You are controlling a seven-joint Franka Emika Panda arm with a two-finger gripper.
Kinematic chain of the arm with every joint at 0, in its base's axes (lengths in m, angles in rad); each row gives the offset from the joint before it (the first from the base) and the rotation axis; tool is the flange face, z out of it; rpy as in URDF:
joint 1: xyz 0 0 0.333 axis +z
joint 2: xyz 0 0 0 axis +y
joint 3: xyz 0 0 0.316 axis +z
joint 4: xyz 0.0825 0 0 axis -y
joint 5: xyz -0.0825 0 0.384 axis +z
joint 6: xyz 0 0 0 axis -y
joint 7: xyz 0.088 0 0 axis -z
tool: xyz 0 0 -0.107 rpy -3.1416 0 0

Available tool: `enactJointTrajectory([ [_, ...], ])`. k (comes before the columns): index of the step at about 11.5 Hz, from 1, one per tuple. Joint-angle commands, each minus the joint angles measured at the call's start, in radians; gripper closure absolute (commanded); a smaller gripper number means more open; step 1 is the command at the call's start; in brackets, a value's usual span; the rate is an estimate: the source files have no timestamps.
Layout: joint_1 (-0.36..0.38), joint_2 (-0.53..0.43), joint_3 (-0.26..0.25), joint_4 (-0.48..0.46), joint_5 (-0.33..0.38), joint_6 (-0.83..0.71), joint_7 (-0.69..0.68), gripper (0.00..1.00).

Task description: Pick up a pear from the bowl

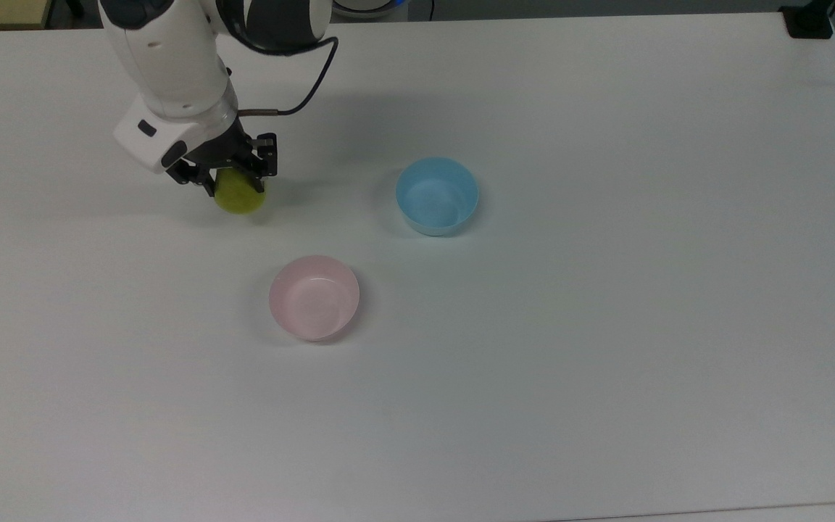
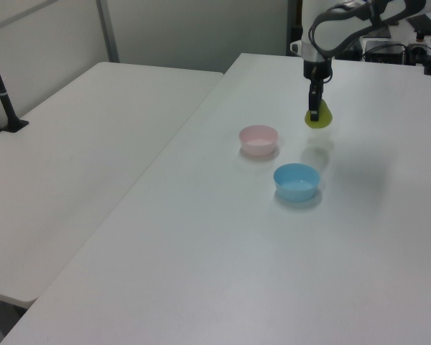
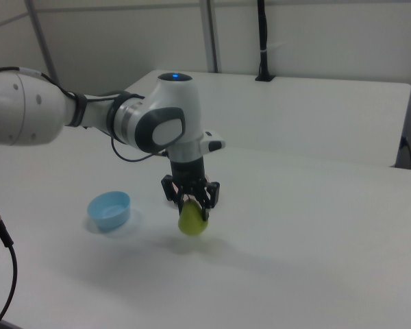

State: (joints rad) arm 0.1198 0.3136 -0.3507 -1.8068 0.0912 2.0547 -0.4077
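Observation:
My gripper [image 1: 233,177] is shut on the yellow-green pear [image 1: 240,196], which hangs wide end down below the fingers, above the table. In the top view it is up and to the left of the pale pink bowl [image 1: 314,297], well apart from it. The bowl has nothing in it. In the left view the pear [image 2: 318,117] hangs to the right of and beyond the pink bowl [image 2: 258,139]. The right view has the gripper [image 3: 191,201] holding the pear [image 3: 192,220] above the tabletop, with its shadow beneath.
A light blue bowl [image 1: 437,196] stands at the top view's right of the pear, also seen in the left view [image 2: 297,180] and the right view [image 3: 109,209]. The white table [image 1: 606,326] spreads wide around both bowls. A second white table [image 2: 72,158] adjoins it.

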Motion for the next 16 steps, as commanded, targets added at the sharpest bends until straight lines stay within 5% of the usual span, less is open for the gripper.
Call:
enactJointTrajectory([
  [1, 0.004, 0.042, 0.001, -0.020, -0.059, 0.034, -0.025, 0.71],
  [3, 0.005, 0.065, -0.005, -0.016, -0.059, 0.058, -0.025, 0.63],
  [5, 0.008, 0.061, -0.007, -0.013, -0.059, 0.048, -0.011, 0.00],
  [9, 0.017, -0.062, -0.008, 0.067, -0.057, -0.164, 0.016, 0.00],
  [12, 0.021, -0.203, 0.009, 0.115, -0.061, -0.309, 0.188, 0.00],
  [16, 0.025, -0.309, 0.091, 0.118, -0.100, -0.407, 0.360, 0.00],
])
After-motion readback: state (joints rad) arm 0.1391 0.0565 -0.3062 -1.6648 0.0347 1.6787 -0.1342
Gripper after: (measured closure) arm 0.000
